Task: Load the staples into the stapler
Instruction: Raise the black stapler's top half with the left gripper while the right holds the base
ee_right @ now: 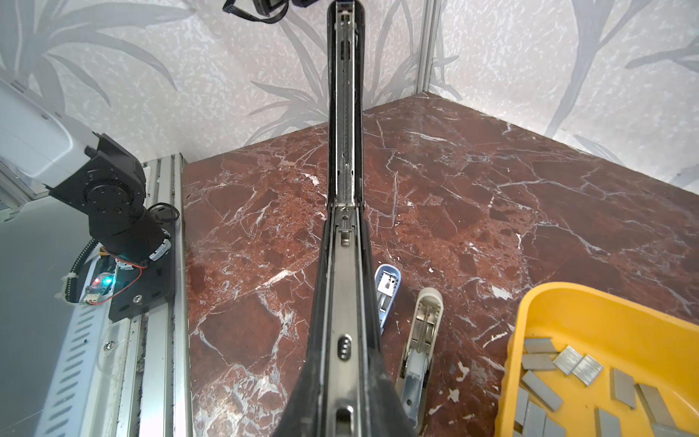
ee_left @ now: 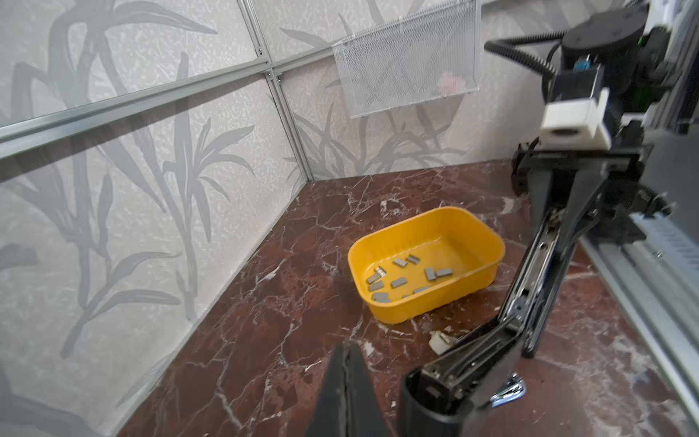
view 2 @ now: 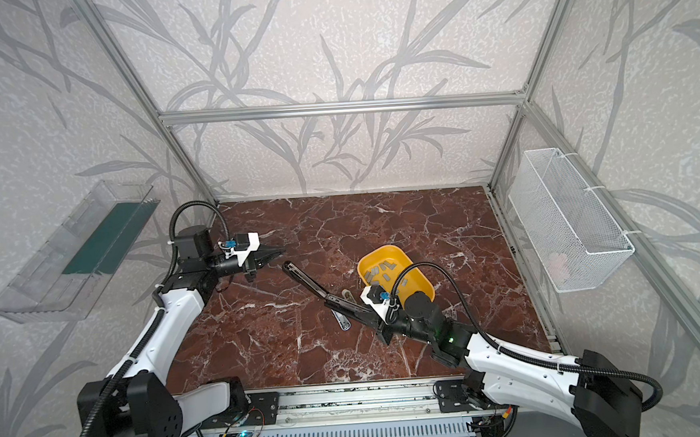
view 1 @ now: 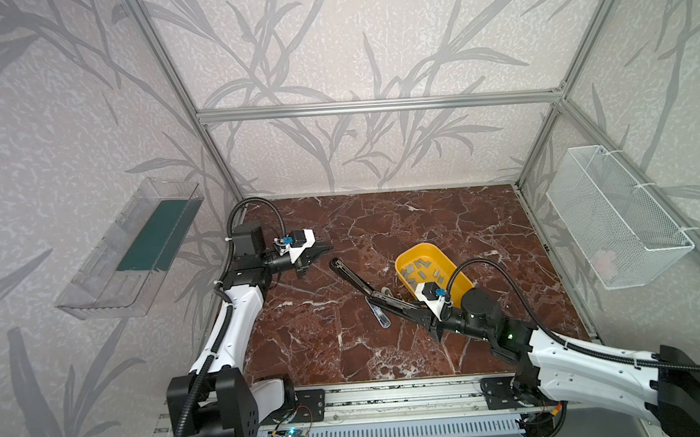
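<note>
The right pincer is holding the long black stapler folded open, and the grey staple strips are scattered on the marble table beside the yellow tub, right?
Not quite. The staple strips lie inside the yellow tub, not on the marble table beside it, as the right wrist view shows. The rest holds: the right pincer holds the long black stapler folded open.

A: What's round the sides?
B: Pale walls [view 1: 329, 42] w/ grey leaf shapes, shiny metal bars [view 1: 375, 106] at the edges.
A: And the floor?
B: Dark red stone top [view 1: 423, 223] w/ white cracks. Clear tray [view 1: 94, 285] on left wall, sth green [view 1: 153, 235] in it. White net basket [view 1: 615, 220] on right wall, sth pink [view 1: 605, 261] inside, can't tell what.
</note>
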Tool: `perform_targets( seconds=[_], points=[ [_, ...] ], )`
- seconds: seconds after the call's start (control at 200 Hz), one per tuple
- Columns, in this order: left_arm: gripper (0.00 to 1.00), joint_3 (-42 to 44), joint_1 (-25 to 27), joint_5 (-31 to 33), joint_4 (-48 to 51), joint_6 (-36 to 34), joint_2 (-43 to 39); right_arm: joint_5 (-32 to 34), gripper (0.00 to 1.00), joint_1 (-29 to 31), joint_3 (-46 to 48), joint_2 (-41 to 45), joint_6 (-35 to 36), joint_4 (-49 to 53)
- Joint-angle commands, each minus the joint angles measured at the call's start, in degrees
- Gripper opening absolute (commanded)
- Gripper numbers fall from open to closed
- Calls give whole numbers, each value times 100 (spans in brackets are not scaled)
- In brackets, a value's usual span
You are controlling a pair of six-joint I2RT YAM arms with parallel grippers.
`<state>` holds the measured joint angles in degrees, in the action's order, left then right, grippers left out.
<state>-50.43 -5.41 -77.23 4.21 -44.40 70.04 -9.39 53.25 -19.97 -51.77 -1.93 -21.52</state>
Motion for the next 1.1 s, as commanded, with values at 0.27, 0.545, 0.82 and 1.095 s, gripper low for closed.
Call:
perform_targets(
  seconds=[0.27,0.545,0.82,1.095],
  points=[
    [17,675,179,1513,-2157,877,-589,899,0,44,-126,456,-64,-256],
    [28,225,1603,2820,-1487,897,-914,1203,0,309,-222,346,-12,-168],
    [29,203,2742,3794,-784,347,-646,1326,0,487,-180,334,12,-293],
    [32,149,2764,4085,-314,-192,-164,1598,0,484,45,895,-69,-352]
  ],
)
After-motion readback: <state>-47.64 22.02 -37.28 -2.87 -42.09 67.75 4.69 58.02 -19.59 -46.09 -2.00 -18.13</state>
